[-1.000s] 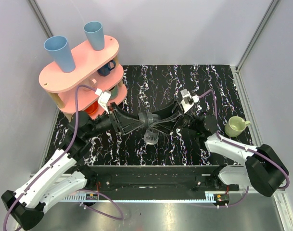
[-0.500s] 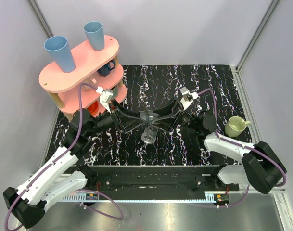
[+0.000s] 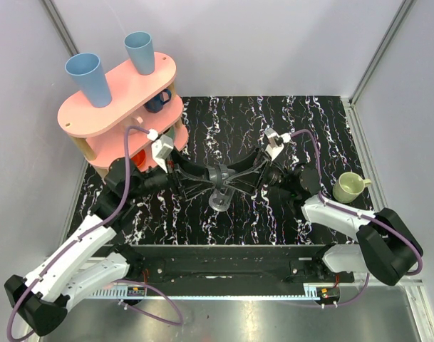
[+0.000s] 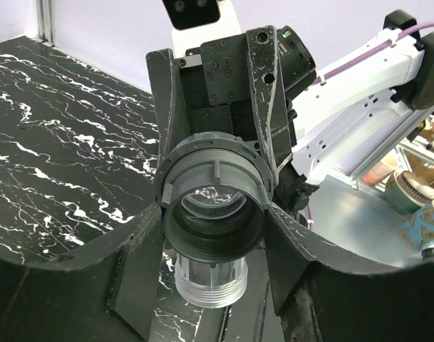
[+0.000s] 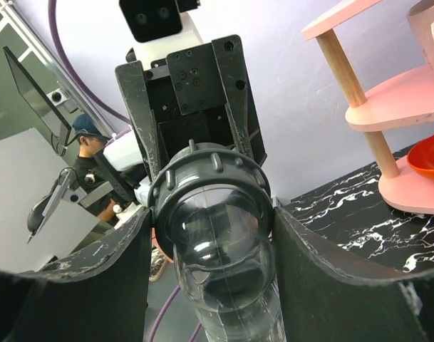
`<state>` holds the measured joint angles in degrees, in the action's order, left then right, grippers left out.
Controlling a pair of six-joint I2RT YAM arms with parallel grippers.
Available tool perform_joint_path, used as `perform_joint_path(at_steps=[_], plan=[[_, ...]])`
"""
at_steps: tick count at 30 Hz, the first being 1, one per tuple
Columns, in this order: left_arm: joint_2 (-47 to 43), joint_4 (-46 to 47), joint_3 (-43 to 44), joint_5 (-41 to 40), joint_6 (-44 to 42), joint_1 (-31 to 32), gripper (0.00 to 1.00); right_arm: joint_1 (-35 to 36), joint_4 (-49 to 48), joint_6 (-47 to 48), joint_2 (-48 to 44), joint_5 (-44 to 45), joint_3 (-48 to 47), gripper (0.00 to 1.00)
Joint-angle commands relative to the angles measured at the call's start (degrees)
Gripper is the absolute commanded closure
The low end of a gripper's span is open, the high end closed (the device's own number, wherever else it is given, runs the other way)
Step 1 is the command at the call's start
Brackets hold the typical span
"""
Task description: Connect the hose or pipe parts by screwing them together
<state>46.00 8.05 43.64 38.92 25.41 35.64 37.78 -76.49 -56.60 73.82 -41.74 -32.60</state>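
Observation:
Over the middle of the table the two arms meet nose to nose. My left gripper (image 3: 208,176) is shut on a dark grey tubular coupling (image 4: 213,214), which faces the left wrist camera end-on. A grey ribbed nut (image 5: 206,174) sits against the coupling, at the top of a clear elbow pipe (image 5: 227,263). My right gripper (image 3: 232,177) is shut on the sides of that elbow and nut. The elbow's clear threaded end (image 4: 211,281) hangs down below the grey parts (image 3: 218,173), above the tabletop. The thread joint between coupling and nut is hidden.
A pink three-tier shelf (image 3: 117,96) with two blue cups (image 3: 88,77) on top stands at the back left, an orange bowl (image 5: 432,155) on its lower tier. A pale green mug (image 3: 349,187) stands at the right. Purple cables loop over both wrists.
Both wrists have rolled a little and the held parts have shifted slightly towards the back of the table. Both grips are unchanged.

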Motion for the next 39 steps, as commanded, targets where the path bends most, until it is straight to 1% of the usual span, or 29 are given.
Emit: perform_joint_path(at_steps=[1,3,4,9,10,12,14,18,21,25,32,36,39], plan=[[6.82,-9.71,1.45,8.72,-9.83,3.82,1.0,3.0,-5.53,-4.04,0.54,-0.89,-3.26,0.82],[7.17,-12.6,2.15,8.46,-12.91,4.44,1.0,2.91,-4.64,-4.05,0.18,-1.07,-2.91,0.82],[7.61,-13.76,2.41,8.11,-16.67,5.05,1.0,2.91,-3.85,-4.22,-0.25,-1.15,-2.82,0.82],[8.41,-20.08,4.0,7.32,-26.97,6.28,1.0,3.0,-2.0,-4.75,-1.75,-1.51,-2.21,0.83],[8.49,-20.97,4.35,7.49,-30.38,6.63,1.0,2.91,-2.26,-5.01,-2.1,-1.68,-2.12,0.83],[8.58,-22.55,4.53,7.4,-33.91,6.99,1.0,2.91,-2.09,-5.89,-2.19,-2.73,-2.2,0.83],[8.76,-23.34,5.14,6.44,-35.6,7.51,1.0,3.0,-1.39,-6.59,-2.19,-3.79,-2.47,0.83],[9.9,-25.27,6.11,4.59,-40.51,10.32,1.0,2.91,-1.12,-8.61,-1.93,-4.76,-2.12,0.84],[10.08,-25.63,5.76,0.38,-46.04,13.22,1.0,2.91,-0.42,-9.14,-1.93,-4.67,-1.94,0.85],[10.43,-26.16,5.32,-4.27,-50.27,15.6,1.0,2.91,1.95,-9.49,-1.93,-5.02,-2.56,0.87],[10.69,-25.72,5.14,-7.45,-52.92,16.48,1.0,2.56,-1.9,-12.39,-1.05,-5.81,-2.12,0.89],[9.64,-23.36,4.09,-11.48,-54.49,17.71,1.0,2.39,-4.81,-16.95,1.23,-5.99,-2.38,0.91],[7.98,-19.84,2.42,-16.66,-55.9,18.67,1.0,2.3,-5.16,-17.58,1.76,-6.16,-2.38,0.91]])
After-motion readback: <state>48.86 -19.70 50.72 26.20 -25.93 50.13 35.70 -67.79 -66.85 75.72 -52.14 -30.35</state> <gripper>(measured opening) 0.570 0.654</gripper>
